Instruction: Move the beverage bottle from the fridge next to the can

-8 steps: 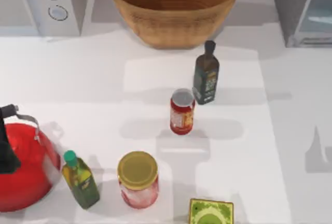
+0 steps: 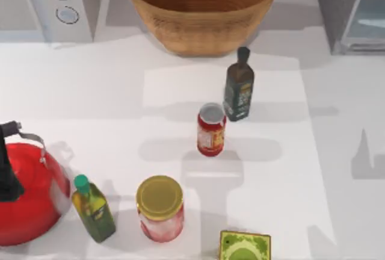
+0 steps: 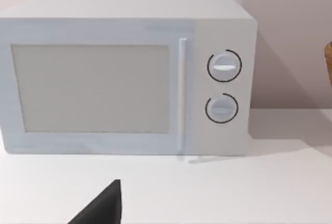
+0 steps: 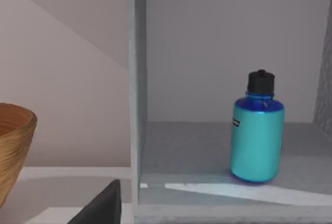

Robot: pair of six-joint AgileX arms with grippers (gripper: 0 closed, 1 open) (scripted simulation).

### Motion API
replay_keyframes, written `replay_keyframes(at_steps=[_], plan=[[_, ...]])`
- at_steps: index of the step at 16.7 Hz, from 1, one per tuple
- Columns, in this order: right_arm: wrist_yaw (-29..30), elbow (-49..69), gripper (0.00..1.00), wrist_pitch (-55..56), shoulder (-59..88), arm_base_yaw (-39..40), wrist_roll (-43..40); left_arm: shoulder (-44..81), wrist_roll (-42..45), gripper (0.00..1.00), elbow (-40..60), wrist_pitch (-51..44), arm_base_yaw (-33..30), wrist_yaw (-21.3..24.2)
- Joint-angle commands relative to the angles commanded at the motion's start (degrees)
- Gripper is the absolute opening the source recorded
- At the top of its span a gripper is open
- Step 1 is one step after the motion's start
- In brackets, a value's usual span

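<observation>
Beverage bottle (image 4: pixel 257 133) upright on fridge (image 4: pixel 139 105) floor, door open, bottle well ahead of right wrist camera; dark finger tip (image 4: pixel 101 206) of right gripper at frame bottom, well short of fridge sill. Cannot tell whether its fingers are parted or closed.

Top view: fridge (image 2: pixel 352 10) at far right corner; can (image 2: pixel 211 129) mid-table, dark green bottle (image 2: pixel 239 88) just behind it, bare table (image 2: pixel 283 176) right of can.

Left wrist faces microwave (image 3: pixel 124 76); its grip state also unclear.
</observation>
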Motion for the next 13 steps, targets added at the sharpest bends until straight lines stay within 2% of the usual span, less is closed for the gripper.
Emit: replay_keyframes(at_steps=[4, 13], plan=[[-2.08, 10.23, 1.0, 11.45, 20.39, -2.38, 0.1, 0.0, 0.0, 1.0, 0.0, 0.0, 0.0, 0.0], [-7.59, 35.65, 1.0, 40.0, 81.75, -8.33, 0.56, 0.0, 0.0, 1.0, 0.0, 0.0, 0.0, 0.0]])
